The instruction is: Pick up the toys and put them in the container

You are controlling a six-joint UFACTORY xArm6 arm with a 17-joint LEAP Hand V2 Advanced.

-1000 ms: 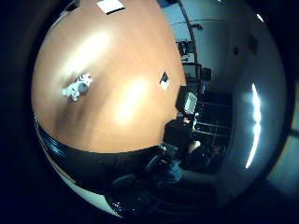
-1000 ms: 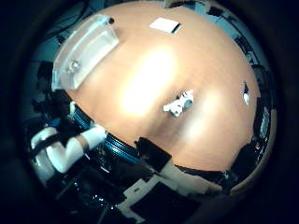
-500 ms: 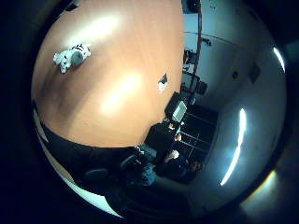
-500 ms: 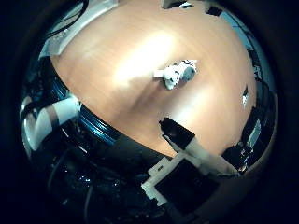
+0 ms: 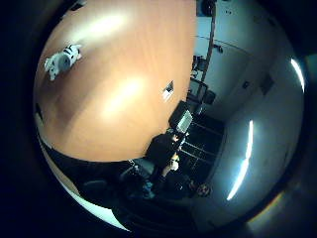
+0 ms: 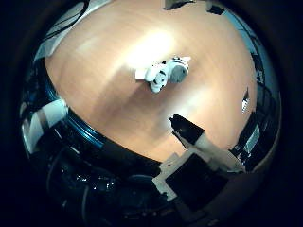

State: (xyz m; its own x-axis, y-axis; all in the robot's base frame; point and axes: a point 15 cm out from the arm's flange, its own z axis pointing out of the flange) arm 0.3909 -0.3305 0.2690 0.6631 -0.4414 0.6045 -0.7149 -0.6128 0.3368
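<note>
A white toy (plush, with dark markings) lies on its side on the bare wooden surface, well apart from the surface's edge. The robot hand is above it, one black-tipped finger extended straight, open and holding nothing, clear of the toy.

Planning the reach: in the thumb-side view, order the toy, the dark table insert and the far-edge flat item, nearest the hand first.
1. Toy, mid-table, ahead of the hand.
2. Dark insert, by the table's side edge.
3. Flat item, far edge.
</note>
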